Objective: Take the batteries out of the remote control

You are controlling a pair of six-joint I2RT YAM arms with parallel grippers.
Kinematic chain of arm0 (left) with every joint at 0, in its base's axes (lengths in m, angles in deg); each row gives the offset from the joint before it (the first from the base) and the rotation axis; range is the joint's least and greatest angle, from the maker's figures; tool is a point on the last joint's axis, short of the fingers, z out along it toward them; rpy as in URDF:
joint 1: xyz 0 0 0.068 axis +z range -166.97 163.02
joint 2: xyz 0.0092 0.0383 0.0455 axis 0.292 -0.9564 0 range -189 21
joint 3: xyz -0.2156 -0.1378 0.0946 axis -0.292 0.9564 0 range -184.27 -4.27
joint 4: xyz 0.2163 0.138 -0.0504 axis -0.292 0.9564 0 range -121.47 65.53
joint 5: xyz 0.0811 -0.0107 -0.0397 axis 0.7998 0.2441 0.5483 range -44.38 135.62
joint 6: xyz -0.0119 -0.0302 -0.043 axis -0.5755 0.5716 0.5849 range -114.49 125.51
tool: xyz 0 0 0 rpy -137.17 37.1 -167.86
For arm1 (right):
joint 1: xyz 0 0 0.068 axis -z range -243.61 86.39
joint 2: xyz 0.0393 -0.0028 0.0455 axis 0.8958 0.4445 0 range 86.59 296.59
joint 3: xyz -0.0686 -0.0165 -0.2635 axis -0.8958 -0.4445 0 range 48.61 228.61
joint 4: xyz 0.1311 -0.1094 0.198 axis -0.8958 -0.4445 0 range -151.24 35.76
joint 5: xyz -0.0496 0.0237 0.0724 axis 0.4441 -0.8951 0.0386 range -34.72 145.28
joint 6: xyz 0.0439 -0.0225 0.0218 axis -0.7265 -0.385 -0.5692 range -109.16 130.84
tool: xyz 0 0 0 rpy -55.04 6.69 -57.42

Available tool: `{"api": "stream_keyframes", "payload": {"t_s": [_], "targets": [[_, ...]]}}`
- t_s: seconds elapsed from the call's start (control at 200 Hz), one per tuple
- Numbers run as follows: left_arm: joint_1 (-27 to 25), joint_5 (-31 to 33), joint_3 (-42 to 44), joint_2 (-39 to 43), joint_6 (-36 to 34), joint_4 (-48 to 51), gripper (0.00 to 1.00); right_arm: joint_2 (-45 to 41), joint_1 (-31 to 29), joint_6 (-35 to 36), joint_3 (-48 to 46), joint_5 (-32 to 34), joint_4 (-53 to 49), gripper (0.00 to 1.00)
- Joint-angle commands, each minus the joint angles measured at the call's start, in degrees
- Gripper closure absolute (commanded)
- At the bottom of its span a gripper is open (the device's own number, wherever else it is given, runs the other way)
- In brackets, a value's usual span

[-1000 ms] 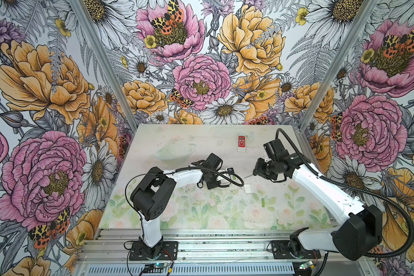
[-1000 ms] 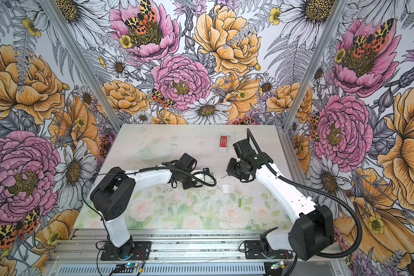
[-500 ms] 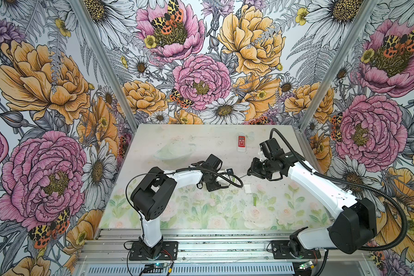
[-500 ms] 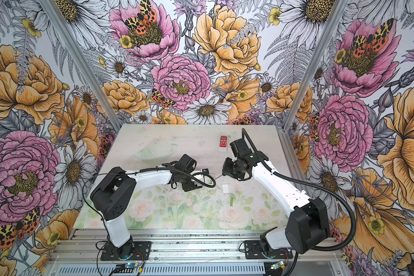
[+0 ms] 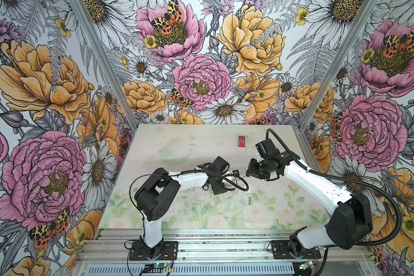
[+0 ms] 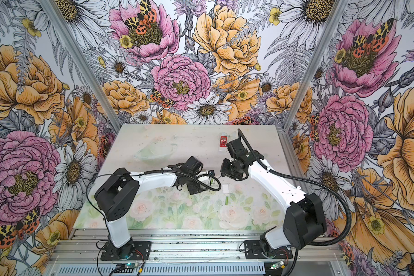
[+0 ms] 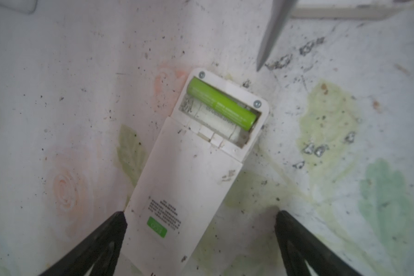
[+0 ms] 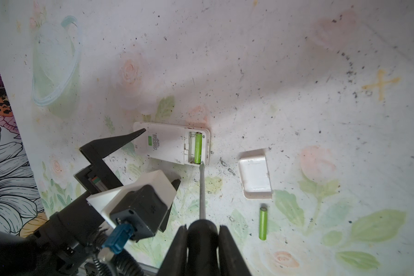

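Wide-open left gripper straddles white remote holding nothing, while right gripper clamps screwdriver, tip in from 3 o'clock, apparently to lever out seated green battery; loose green battery lies at remote's 5 o'clock.

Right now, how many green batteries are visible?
2. One battery sits in the white remote's open compartment; the loose battery lies on the table by the cover. Others may be hidden.
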Motion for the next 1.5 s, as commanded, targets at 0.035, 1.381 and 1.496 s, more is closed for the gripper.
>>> {"api": "stream_keyframes", "payload": {"t_s": [0.035,1.381,1.496], "targets": [[2.8,1.8,-1.0,-1.3,-1.2,-1.2,0.01,0.8,-0.3,0.6,1.9,1.4,0.4,1.00],[3.8,-4.3,-3.9,-0.1,7.9,7.5,0.01,-3.6,6.1,3.0,-1.9,-0.5,0.5,1.00],[5.1,-5.6,-2.9,1.8,12.6,10.1,0.01,-2.7,6.0,3.3,-1.1,-0.4,0.5,1.00]]}}
